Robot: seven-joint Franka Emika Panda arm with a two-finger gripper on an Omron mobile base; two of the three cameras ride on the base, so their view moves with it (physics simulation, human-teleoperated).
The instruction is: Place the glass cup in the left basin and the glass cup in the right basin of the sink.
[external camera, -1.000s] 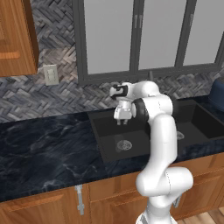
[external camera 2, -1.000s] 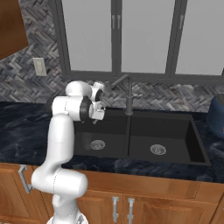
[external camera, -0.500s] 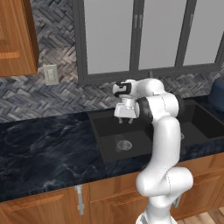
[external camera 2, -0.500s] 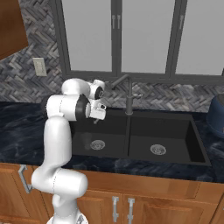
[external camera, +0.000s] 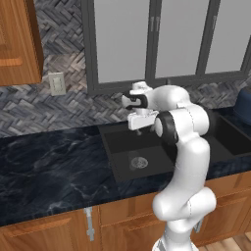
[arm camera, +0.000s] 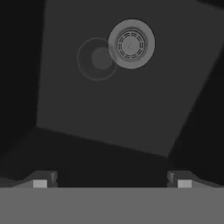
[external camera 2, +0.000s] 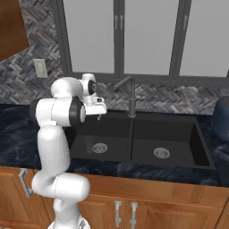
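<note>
A clear glass cup [arm camera: 97, 59] stands upright on the floor of the left basin [arm camera: 109, 109], touching the side of its round steel drain [arm camera: 131, 43]. My gripper [arm camera: 112, 181] hangs above this basin, open, with nothing between its fingers. From the base views the gripper [external camera: 139, 127] [external camera 2: 99, 115] points down over the rear part of the left basin [external camera 2: 109, 136]. The right basin [external camera 2: 174, 138] of the black sink [external camera: 110, 162] lies beyond the divider with its own drain [external camera 2: 161, 153].
A dark grey faucet [external camera 2: 131, 96] rises behind the divider, just right of my hand. A dark blue rounded object [external camera 2: 222, 118] sits on the counter at the far right. Dark marble counter [external camera: 49, 162] stretches left of the sink.
The open hand has risen slightly above the left basin, and the arm's elbow has shifted. The cup stays put on the basin floor.
</note>
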